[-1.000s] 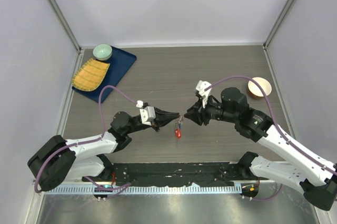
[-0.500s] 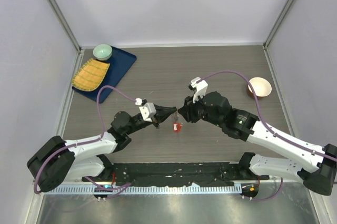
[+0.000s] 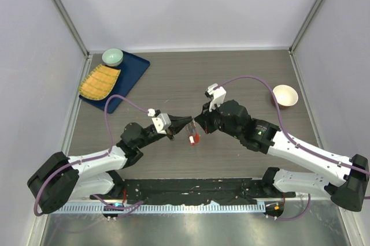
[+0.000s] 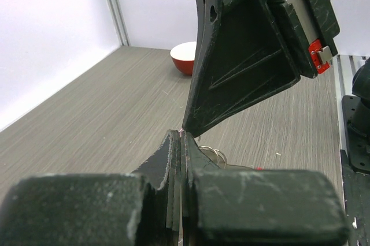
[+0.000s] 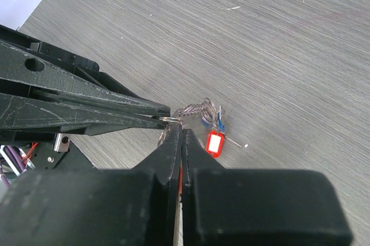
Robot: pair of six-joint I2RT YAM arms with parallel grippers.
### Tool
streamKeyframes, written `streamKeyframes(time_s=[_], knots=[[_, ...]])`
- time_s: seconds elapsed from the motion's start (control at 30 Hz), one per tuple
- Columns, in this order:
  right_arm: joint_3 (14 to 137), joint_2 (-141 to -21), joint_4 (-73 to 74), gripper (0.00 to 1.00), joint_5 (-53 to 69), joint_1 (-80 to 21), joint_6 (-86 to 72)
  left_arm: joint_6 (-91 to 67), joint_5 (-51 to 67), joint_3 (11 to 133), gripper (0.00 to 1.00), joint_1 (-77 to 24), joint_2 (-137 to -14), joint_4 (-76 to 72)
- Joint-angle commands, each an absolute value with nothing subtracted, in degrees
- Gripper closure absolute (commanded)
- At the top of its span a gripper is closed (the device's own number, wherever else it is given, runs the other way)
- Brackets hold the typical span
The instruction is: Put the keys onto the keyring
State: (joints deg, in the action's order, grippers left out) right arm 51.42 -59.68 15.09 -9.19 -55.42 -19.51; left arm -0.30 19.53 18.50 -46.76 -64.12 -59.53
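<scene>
Keyring (image 5: pixel 198 109) of coiled wire bears rectangular red tag (image 5: pixel 214 142).

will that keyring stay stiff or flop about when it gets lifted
Probably floppy: the keyring is a loose tangle of thin wire loops, with its red tag trailing off one side, so it would likely swing. Being so thin, it is likely light. Smooth thin metal may slip from the shut left gripper or right gripper.
</scene>
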Motion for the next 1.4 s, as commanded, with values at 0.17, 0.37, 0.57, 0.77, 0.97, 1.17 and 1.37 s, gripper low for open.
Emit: streamKeyframes(time_s=[0.17,0.37,0.57,0.77,0.97,1.17,1.37], knots=[[52.39,-59.15,11.95,0.99,-11.51,-55.37,-21.01,2.37,18.46,17.4,1.0,-46.93,-60.3,-66.7],[51.15,-59.41,11.95,0.99,-9.93,-53.97,-22.24,2.37,18.72,16.7,1.0,-46.93,-58.01,-68.02],[49.22,-60.73,8.36,0.99,-3.89,-52.65,-23.99,1.85,19.77,16.7,1.0,-46.93,-57.04,-69.08],[47.29,-62.05,3.61,0.99,3.85,-50.71,-26.54,0.53,20.48,16.44,1.0,-47.02,-58.88,-72.86],[46.58,-63.98,0.35,0.99,10.45,-49.22,-27.86,0.35,20.57,16.61,1.0,-47.46,-60.38,-74.7],[46.32,-65.83,-3.25,0.99,14.41,-49.13,-28.48,0.35,20.48,17.14,1.0,-48.25,-61.61,-76.2],[44.91,-65.13,-6.68,0.96,15.46,-48.34,-28.65,-1.49,20.3,16.79,1.0,-48.69,-63.1,-79.01]])
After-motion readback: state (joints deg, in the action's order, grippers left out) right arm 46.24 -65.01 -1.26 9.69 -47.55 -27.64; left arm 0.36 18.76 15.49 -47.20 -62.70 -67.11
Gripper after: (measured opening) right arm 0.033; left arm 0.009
